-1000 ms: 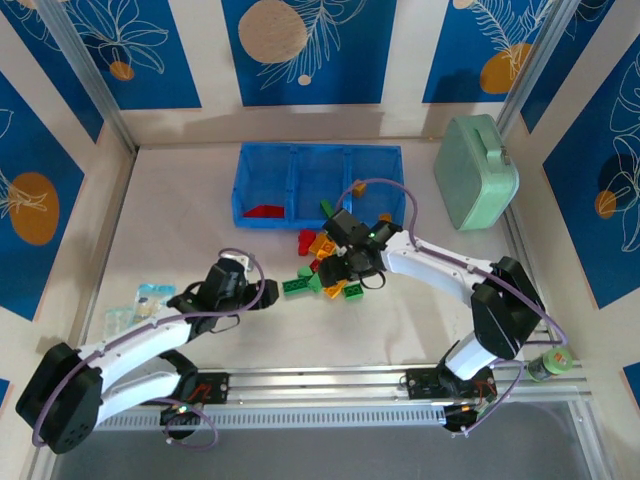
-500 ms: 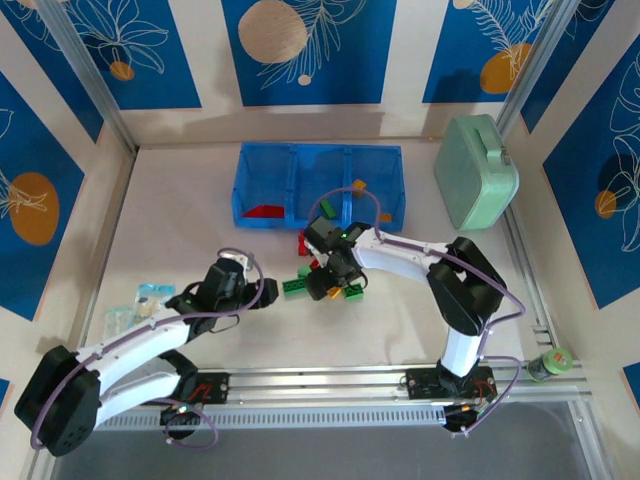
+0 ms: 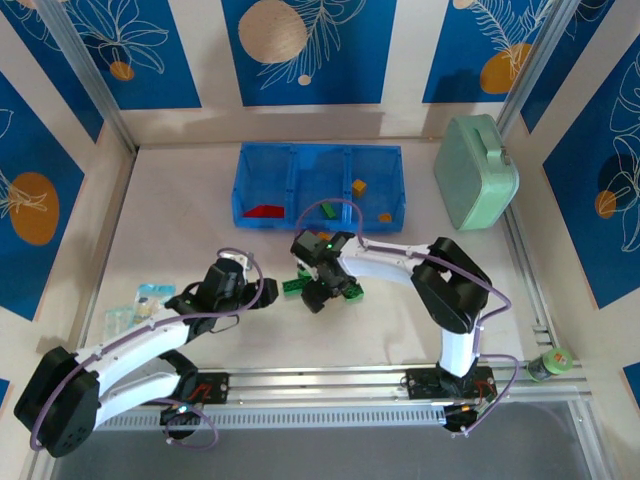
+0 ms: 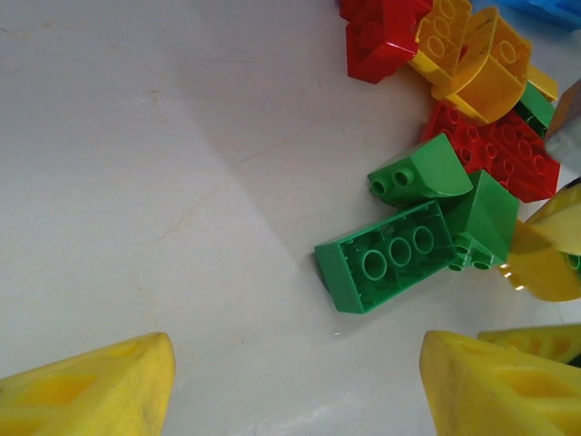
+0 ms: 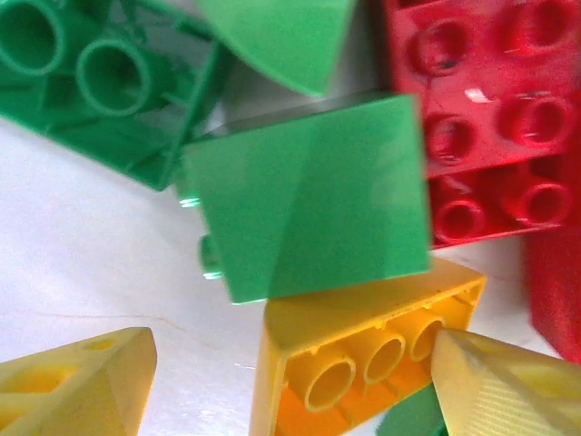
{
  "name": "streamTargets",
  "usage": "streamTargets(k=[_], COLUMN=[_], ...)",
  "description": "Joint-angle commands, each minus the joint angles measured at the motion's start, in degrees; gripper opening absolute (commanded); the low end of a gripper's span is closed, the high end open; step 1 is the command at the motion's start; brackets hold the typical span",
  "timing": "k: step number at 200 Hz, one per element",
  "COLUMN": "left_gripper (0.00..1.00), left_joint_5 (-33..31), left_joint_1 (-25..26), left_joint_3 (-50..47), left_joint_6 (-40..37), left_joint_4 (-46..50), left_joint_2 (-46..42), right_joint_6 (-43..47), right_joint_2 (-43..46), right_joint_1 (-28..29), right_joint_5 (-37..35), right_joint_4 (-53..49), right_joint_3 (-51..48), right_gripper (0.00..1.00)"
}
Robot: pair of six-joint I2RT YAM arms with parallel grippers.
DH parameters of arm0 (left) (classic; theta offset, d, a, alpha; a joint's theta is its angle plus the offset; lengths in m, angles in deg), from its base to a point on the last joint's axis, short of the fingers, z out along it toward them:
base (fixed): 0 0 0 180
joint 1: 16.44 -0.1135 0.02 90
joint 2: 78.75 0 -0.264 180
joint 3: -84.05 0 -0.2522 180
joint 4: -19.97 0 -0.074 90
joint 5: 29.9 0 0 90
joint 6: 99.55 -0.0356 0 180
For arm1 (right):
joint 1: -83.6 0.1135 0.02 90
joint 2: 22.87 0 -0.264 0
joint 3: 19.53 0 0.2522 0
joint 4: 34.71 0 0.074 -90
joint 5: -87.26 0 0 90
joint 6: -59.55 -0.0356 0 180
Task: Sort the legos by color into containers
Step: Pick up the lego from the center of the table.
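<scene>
The legos lie in a loose pile of red, green and yellow bricks in front of the blue tray (image 3: 320, 160) that holds the containers. In the tray, the left compartment has a red brick (image 3: 262, 211), the middle a green one (image 3: 328, 210), the right two orange ones (image 3: 359, 186). My right gripper (image 3: 318, 288) hangs low over the pile. Its jaws (image 5: 290, 363) are open astride an upturned yellow brick (image 5: 363, 354), with the right fingertip at the brick's end. A green brick (image 5: 309, 195) and a red one (image 5: 490, 118) lie just beyond. My left gripper (image 4: 298, 363) is open over bare table, short of an upturned green brick (image 4: 386, 263).
A mint green case (image 3: 477, 172) stands at the back right. Small clear packets (image 3: 140, 300) lie at the left near my left arm. A small green jar (image 3: 550, 362) sits by the right rail. Blue and white walls enclose the table.
My right arm has swung left across the pile and lowered onto its left part, uncovering the tray's right compartment. The left arm has stayed put.
</scene>
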Motion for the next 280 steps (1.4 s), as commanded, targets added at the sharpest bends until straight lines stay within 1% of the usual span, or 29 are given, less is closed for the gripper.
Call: streamTargets(k=[1, 23, 43, 70, 89, 154, 168, 176, 178, 187, 206, 241, 260, 280], left_gripper=[0.72, 0.72, 0.72, 0.72, 0.72, 0.72, 0.72, 0.72, 0.72, 0.72, 0.71, 0.71, 0.72, 0.72], left_joint_5=[-1.05, -1.4, -1.5, -1.24, -1.24, -1.94, -1.94, -1.94, -1.94, -1.94, -1.85, -2.2, -1.94, -0.79], left_joint_1=[0.42, 0.37, 0.44, 0.44, 0.41, 0.43, 0.44, 0.44, 0.44, 0.42, 0.44, 0.4, 0.44, 0.44], left_joint_3=[1.03, 1.28, 1.46, 2.07, 2.26, 2.08, 2.08, 1.97, 1.99, 1.9, 1.82, 1.65, 1.29, 0.62], left_joint_6=[-0.81, -1.06, -1.27, -1.8, -1.76, -2.12, -2.13, -2.14, -2.14, -2.13, -2.07, -2.23, -2.51, -3.23], left_joint_4=[0.18, 0.34, 0.05, 0.11, 0.09, 0.64, 0.47, 0.38, 0.36, 0.28, 0.24, 0.43, -0.21, -1.93], left_joint_2=[-0.2, -0.39, 0.04, 1.07, 1.06, 0.23, 0.33, 0.38, 0.39, 0.4, 0.4, -0.27, -1.19, -2.77], right_joint_6=[0.46, -0.7, -1.93, -3.01, -3.82, -6.37, -6.82, -7.1, -7.23, -7.49, -8.13, -8.0, -7.27, -6.26], right_joint_2=[-0.52, 0.73, 1.21, -0.94, -2.67, -4.22, -4.07, -3.81, -3.69, -3.47, -1.77, 4.02, 8.08, 11.93], right_joint_1=[2.62, 4.53, 4.7, 4.71, 5.08, 6.48, 6.98, 7.3, 7.4, 7.62, 8.01, 7.13, 4.67, 0.62], right_joint_5=[1.33, 1.09, 0.3, -0.95, -2.12, -6.98, -7.79, -8.47, -8.62, -9.04, -10.29, -10.46, -8.68, -5.89], right_joint_4=[-1.38, -1.32, -1.37, -1.96, -2.22, -1.57, -1.77, -1.97, -2.07, -2.35, -3.15, -3.14, -1.94, -0.37], right_joint_3=[1.06, 0.98, 0.98, 2.09, 2.86, 2.73, 2.73, 2.69, 2.73, 2.68, 2.65, 2.39, 2.21, 2.51], right_gripper=[0.79, 0.78, 0.78, 0.76, 0.72, 0.53, 0.47, 0.42, 0.39, 0.36, 0.29, 0.27, 0.26, 0.26])
